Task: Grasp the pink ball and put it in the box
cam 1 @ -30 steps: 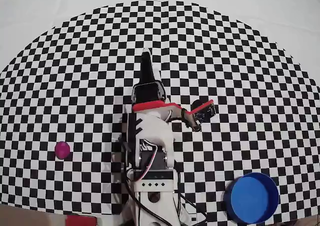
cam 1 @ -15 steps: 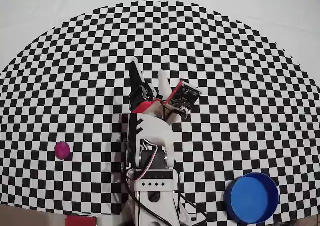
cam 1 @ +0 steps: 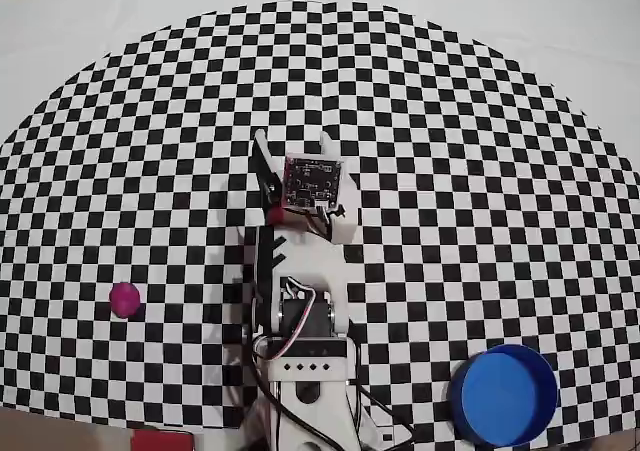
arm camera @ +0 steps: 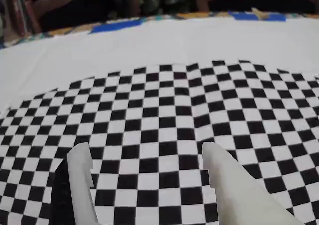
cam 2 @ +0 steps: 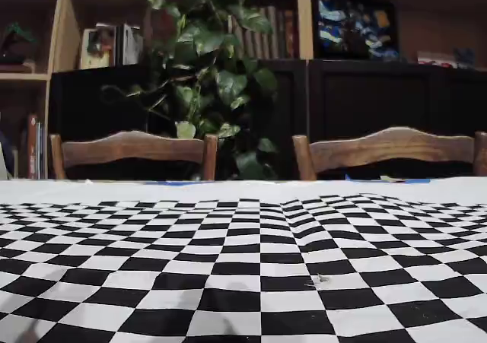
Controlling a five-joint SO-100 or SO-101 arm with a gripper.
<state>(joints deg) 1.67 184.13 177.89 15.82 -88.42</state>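
Observation:
In the overhead view the pink ball (cam 1: 124, 298) lies on the checkered cloth at the left, far to the left of and below my gripper (cam 1: 293, 143). The round blue box (cam 1: 503, 396) sits at the bottom right, with nothing in it. My gripper is near the middle of the cloth, pointing away from the arm base, and is open. In the wrist view the gripper (arm camera: 144, 147) has its two white fingers spread wide over bare checker squares, with nothing between them. Neither ball nor box appears in the wrist or fixed views.
The arm's white base (cam 1: 305, 361) stands at the bottom centre of the overhead view. White tablecloth (cam 1: 560, 31) surrounds the checkered sheet. Two wooden chairs (cam 2: 133, 149) and a plant (cam 2: 213, 77) stand beyond the table's far edge.
The gripper has gone from shut to wide open. The wrist has rolled, so the camera board now faces up, and the gripper has shifted slightly. Ball and box have not moved.

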